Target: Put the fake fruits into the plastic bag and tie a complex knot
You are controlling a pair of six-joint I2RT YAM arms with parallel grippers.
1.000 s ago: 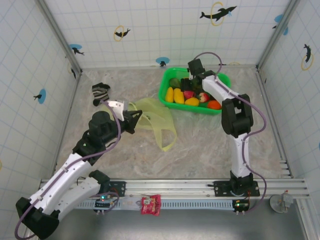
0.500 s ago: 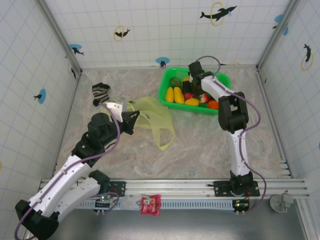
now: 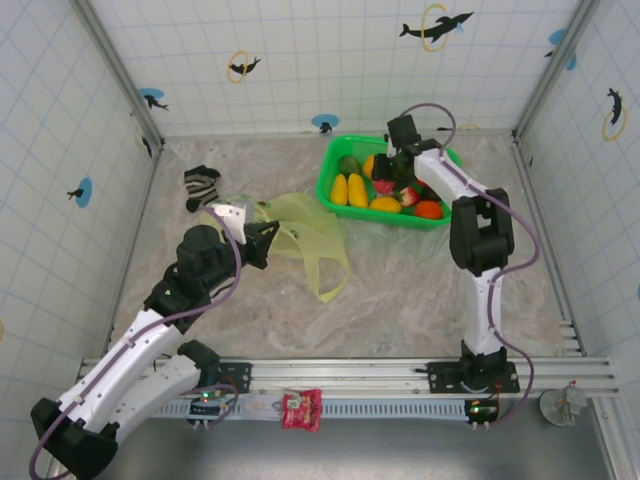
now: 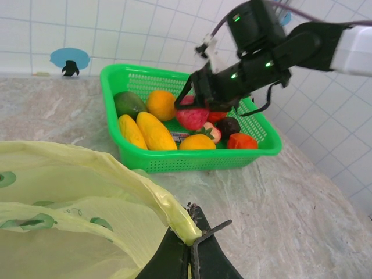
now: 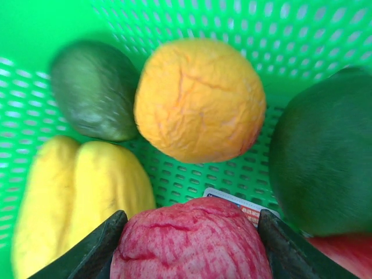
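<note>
- Right wrist: right gripper (image 5: pixel 190 221) is straddling the pink-red fruit (image 5: pixel 192 256), dead centre; clamped or not, I can't tell.
- Left gripper (image 4: pixel 189 258) is pinching the plastic bag (image 4: pixel 70 197).

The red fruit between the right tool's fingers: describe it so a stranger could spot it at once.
Find the bright green basket towards the far right of the table. Mid-basket, beside the round orange fruit, the red fruit sits straddled by the right tool. Unlike its brighter red neighbours, its skin is pinkish and wrinkled.
</note>
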